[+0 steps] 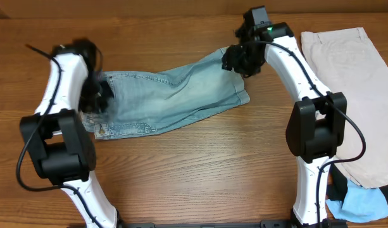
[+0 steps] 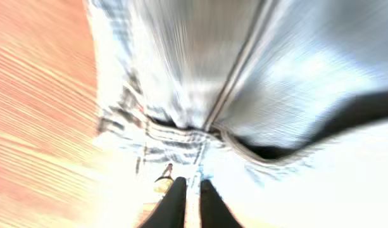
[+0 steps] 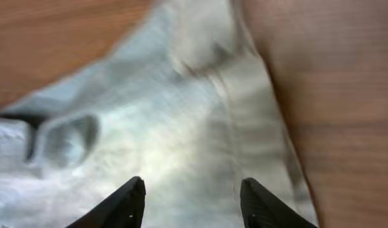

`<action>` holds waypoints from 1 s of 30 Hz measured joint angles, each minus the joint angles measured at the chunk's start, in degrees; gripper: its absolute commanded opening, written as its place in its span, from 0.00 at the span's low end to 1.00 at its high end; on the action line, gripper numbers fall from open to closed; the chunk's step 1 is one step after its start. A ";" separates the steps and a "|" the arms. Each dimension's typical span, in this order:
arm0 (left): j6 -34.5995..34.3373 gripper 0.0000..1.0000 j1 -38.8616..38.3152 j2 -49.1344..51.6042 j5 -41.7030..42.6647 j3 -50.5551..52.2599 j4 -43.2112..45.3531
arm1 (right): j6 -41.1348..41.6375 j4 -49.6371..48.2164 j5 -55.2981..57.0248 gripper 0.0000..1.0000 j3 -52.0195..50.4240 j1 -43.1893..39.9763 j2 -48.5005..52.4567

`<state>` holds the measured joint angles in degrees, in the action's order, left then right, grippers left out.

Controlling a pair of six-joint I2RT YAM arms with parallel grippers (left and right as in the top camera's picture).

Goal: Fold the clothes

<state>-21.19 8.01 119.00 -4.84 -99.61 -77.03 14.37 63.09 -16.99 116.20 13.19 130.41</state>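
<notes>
The faded light-blue denim shorts (image 1: 168,95) lie flat across the middle of the wooden table, waistband to the left and leg hem to the right. My left gripper (image 1: 100,96) is at the waistband end. In the blurred left wrist view its fingers (image 2: 192,188) are nearly together with nothing between them, beside a metal button. My right gripper (image 1: 239,60) is over the hem end. In the right wrist view its fingers (image 3: 192,185) are wide open just above the denim (image 3: 181,114), holding nothing.
Beige shorts (image 1: 352,82) lie spread at the table's right edge. A pale-blue garment (image 1: 364,202) and a black one (image 1: 338,183) lie at the front right behind the right arm's base. Bare wood (image 1: 200,164) shows in front of the denim.
</notes>
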 measured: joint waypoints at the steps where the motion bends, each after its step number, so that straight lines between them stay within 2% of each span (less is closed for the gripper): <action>1: 0.76 0.16 0.15 0.00 0.35 -2.82 -1.29 | -0.09 1.03 0.00 0.56 0.00 -0.02 0.00; 8: 3.89 0.17 0.22 0.00 3.26 -12.92 -9.38 | -0.02 7.21 1.09 0.62 -0.87 1.84 0.00; 18: 5.35 0.19 0.22 0.00 3.82 -14.03 -9.64 | 4.74 7.41 5.03 0.62 -7.08 6.78 0.00; 21: 5.40 0.19 0.22 0.00 3.85 -14.05 -9.05 | 7.10 3.76 5.92 0.56 -8.28 7.93 0.00; 23: 5.57 0.20 0.22 0.00 3.85 -14.05 -8.85 | 8.76 1.62 6.82 0.47 -8.96 8.46 0.00; 24: 5.62 0.20 0.22 0.00 3.87 -14.05 -8.72 | 9.55 0.72 7.30 0.41 -9.20 8.70 0.00; 28: 6.01 0.21 0.22 0.00 3.89 -14.05 -8.61 | 11.69 -0.83 8.76 0.08 -9.51 9.31 0.00; 30: 6.19 0.21 0.22 0.00 4.02 -14.05 -8.61 | 12.15 -0.72 9.51 0.04 -9.51 9.35 0.00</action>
<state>-15.00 8.23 119.00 -0.82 -113.67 -85.65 26.52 62.37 -7.49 106.69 22.55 130.41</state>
